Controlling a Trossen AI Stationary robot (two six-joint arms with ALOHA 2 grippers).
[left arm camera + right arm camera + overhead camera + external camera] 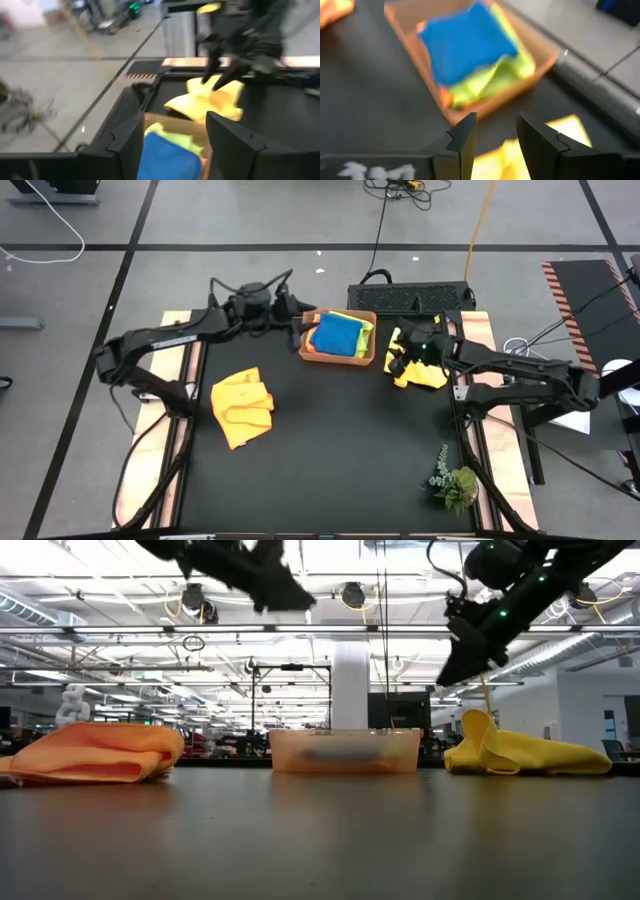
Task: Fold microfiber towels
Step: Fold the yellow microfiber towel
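1. A soft blue square cloth [336, 335] lies folded on top in the brown rectangular tray [368, 359] at the far middle of the black table [330, 460].
2. A lime green cloth [492, 80] sits under the blue one in the tray, and a bit of yellow cloth shows at the tray's far edge.
3. A crumpled yellow-orange cloth [243, 407] lies loose on the table, on the left side, well apart from the tray.
4. Another crumpled yellow cloth [418, 367] lies just beside the tray, on the right side.
5. The left gripper [303, 335] hangs over the tray's left edge. Its two dark fingers [131, 145] stand apart and hold nothing.
6. The right gripper [400, 360] hangs just above the yellow cloth on the right. Its fingers [465, 137] are partly apart with nothing between them.
7. A small green plant sprig [452, 480] sits at the near right of the table, away from the work.
8. The cloths look light, soft and floppy. They will bend and sag when lifted, and they will not break.
9. I think the best place to grab a loose cloth is a corner or an edge, so that it can be pulled flat first.
10. A pinch in the middle would likely just bunch it up.
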